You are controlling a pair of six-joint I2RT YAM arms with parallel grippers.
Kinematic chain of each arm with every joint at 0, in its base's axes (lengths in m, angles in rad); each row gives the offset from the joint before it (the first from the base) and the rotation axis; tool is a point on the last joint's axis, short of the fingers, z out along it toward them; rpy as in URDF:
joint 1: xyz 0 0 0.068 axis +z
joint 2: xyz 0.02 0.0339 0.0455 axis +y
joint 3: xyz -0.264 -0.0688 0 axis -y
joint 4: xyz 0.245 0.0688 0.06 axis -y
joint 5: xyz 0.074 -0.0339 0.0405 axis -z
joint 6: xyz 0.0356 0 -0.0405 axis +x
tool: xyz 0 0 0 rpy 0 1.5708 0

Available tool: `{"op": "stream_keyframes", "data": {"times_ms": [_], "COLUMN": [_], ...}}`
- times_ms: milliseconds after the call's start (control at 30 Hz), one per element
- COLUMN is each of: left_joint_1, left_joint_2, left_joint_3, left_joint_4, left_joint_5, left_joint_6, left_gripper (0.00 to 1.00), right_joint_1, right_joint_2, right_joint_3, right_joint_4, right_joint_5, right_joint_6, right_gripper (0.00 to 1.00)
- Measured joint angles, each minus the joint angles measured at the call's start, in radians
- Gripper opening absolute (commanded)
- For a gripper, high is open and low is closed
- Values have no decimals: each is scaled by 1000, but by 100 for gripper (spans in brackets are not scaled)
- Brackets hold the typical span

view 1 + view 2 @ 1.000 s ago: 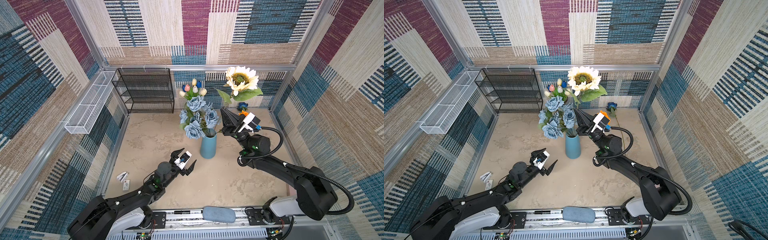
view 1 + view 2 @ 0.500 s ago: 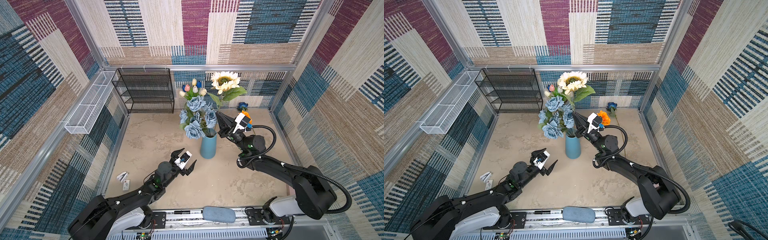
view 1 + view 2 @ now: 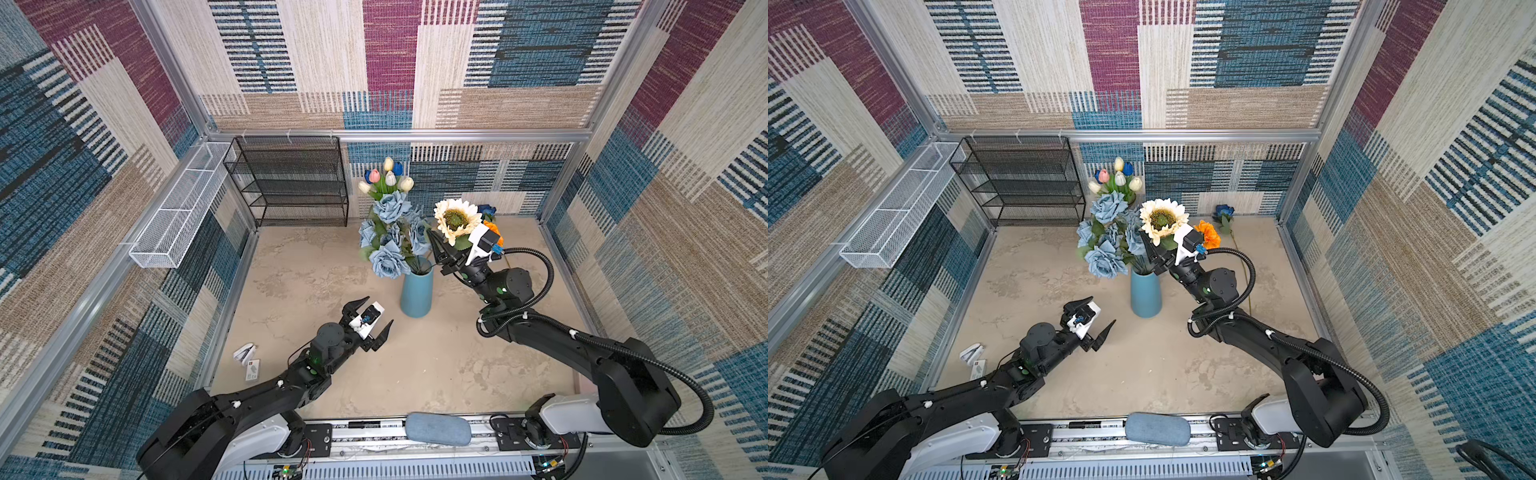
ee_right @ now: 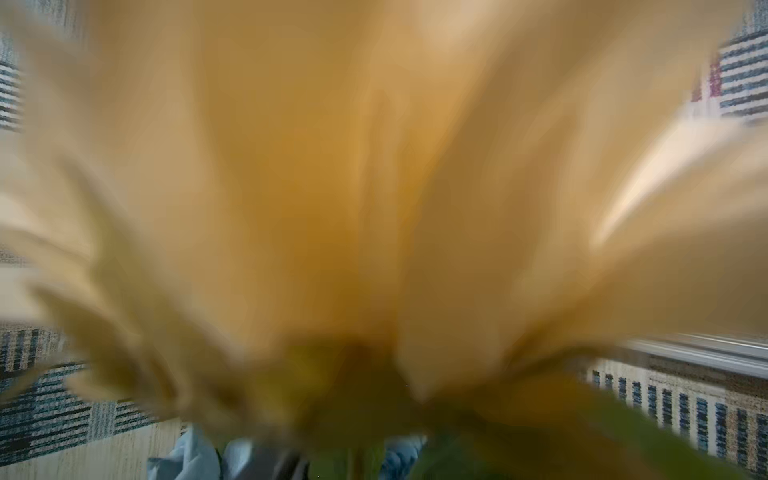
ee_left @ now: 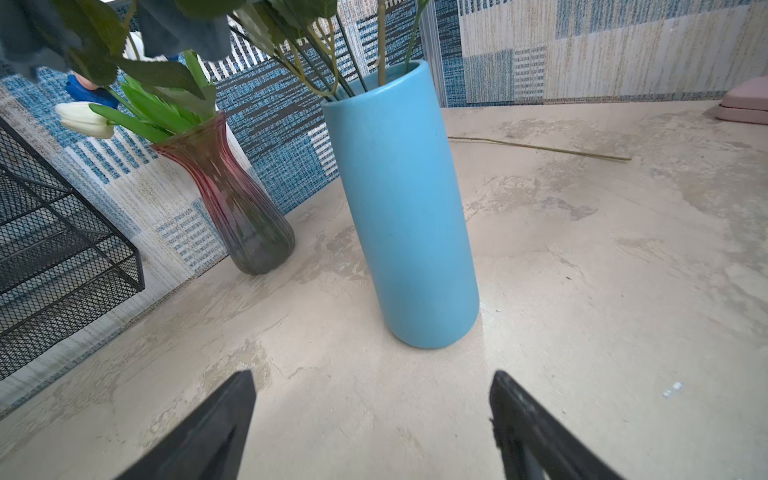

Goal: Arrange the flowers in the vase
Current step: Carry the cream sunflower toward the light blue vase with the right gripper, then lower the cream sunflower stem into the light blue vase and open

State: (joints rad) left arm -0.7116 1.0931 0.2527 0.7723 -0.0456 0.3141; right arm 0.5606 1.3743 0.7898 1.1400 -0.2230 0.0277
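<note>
Front rail: grey-blue pad (image 3: 438, 428).

Left gripper (image 3: 378, 310) hovers low over the table (image 3: 415, 374), jaws wide apart, holding nothing. It points at the blue vase (image 3: 417, 291) and stands near it but not touching. In the left wrist view both fingers (image 5: 224, 424) frame bare tabletop in front of the vase.

Blue vase is upright mid-table with a bunch of dusty-blue roses (image 3: 388, 232) in it.

Right gripper (image 3: 436, 247) sits at the vase rim, just under the sunflower (image 3: 456, 218). The sunflower stem slants down to the vase mouth. Can't tell whether the jaws grip the stem. The right wrist view is filled with blurred petals.

Behind the right wrist: an orange bloom (image 3: 1209, 235) and, further back, a deep-blue rose (image 3: 1223, 212), both lying on the table.

Back wall: tulips (image 3: 386, 183) in a red glass vase (image 5: 232, 208), with a black mesh rack (image 3: 291, 183) beside it.
</note>
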Motion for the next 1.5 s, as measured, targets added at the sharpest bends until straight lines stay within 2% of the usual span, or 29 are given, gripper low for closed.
{"op": "stream_keyframes", "data": {"times_ms": [200, 367, 567, 900, 1033, 1500], "left_joint_1": [0, 0, 0, 0, 0, 0], "left_joint_2": [1, 1, 6, 19, 17, 13], "left_joint_3": [1, 1, 3, 9, 9, 11], "left_joint_4": [0, 0, 0, -1, -1, -2], "left_joint_5": [0, 0, 0, 0, 0, 1], "left_joint_6": [0, 2, 2, 2, 2, 2], "left_gripper": [91, 91, 91, 91, 91, 91], "right_joint_1": [0, 0, 0, 0, -1, 0], "right_joint_2": [0, -37, -112, -151, -173, -246], "right_joint_3": [18, 31, 32, 74, 86, 169], "right_joint_4": [-61, -176, -291, -490, -549, -923], "right_joint_5": [33, 111, 173, 287, 294, 203], "right_joint_6": [-2, 24, 57, 95, 95, 136], "right_gripper": [45, 46, 52, 67, 75, 82]}}
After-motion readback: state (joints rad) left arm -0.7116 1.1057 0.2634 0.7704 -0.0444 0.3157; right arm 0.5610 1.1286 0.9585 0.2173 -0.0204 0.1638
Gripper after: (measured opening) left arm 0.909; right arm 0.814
